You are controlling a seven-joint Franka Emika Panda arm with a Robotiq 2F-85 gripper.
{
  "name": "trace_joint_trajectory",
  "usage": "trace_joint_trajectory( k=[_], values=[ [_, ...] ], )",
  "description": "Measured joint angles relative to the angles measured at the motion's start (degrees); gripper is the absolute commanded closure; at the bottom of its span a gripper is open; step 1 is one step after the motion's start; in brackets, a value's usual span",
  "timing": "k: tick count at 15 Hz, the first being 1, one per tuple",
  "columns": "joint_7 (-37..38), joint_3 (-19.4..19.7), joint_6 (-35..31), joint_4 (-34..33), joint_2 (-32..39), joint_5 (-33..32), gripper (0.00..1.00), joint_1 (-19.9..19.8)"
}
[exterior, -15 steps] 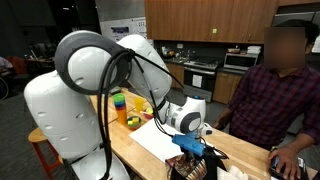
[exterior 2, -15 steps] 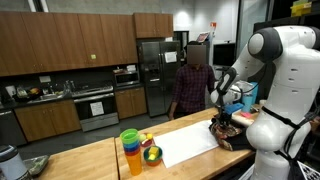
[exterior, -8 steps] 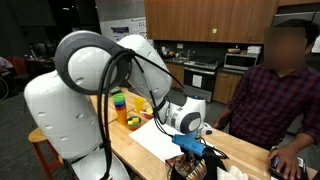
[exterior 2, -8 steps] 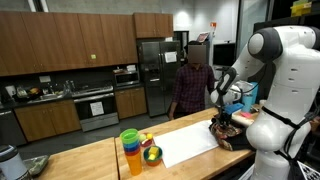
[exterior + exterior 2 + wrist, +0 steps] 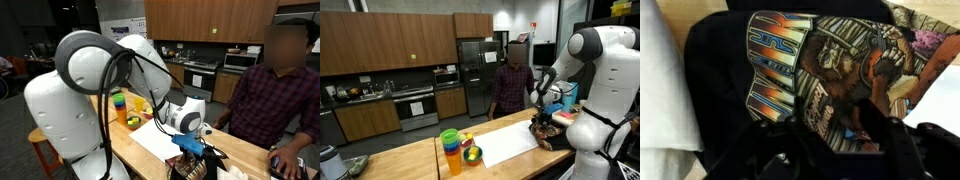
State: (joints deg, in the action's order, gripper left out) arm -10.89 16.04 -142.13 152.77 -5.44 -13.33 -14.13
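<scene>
**Gripper (image 5: 192,141) low over printed black shirt (image 5: 820,80) at counter end**

Shirt: black w/ a big colourful graphic print, lying crumpled on the wood counter (image 5: 410,160) at the end next to the robot's base. In the wrist view it fills nearly the whole pic, print facing up, fabric folds at left. The gripper hangs right above it, pointing down. Its fingers (image 5: 895,150) show as dark blurred shapes along the btm of the wrist view, over the shirt's lower part. Can't tell whether they touch the fabric, since it's dark on dark. The jaws stand a bit over half open.

Just beside the shirt, toward the middle of the counter, lies a flat white sheet (image 5: 506,146). It also shows as the white patch at right in the wrist view. Further along is a stack of cups (image 5: 451,152), green on top, then blue, with orange at the btm. A small bowl (image 5: 472,155) next to them holds sth. green/yellow.

A person (image 5: 272,95) in dark plaid is at the far side of the counter, near the gripper, face blurred.

Bkgd: kitchen w/ wood cabinets (image 5: 380,45), a steel fridge (image 5: 475,75) and an oven (image 5: 415,105).
</scene>
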Motion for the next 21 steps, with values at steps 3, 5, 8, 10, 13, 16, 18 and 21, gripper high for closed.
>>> trace_joint_trajectory(
  k=[3, 5, 8, 10, 13, 16, 18, 21],
  values=[
    [2.63, -0.98, -0.02, 0.26, 0.00, -0.52, 0.00, 0.03],
    [5.78, -2.35, 0.12, 0.46, -0.05, -0.99, 0.00, 0.18],
    [10.76, -4.85, 1.23, 0.94, -0.24, -1.13, 0.00, 1.29],
    [13.29, -6.04, 1.90, 1.06, -0.28, -1.32, 0.00, 1.92],
    [13.80, -6.24, 2.06, 1.06, -0.32, -1.33, 0.00, 2.02],
    [13.80, -6.14, 2.07, 1.07, -0.33, -1.33, 0.00, 2.00],
    [13.79, -6.15, 2.07, 1.08, -0.36, -1.30, 0.00, 2.02],
    [12.21, -5.68, 1.82, 1.15, -0.16, -5.26, 0.00, 1.48]
  ],
)
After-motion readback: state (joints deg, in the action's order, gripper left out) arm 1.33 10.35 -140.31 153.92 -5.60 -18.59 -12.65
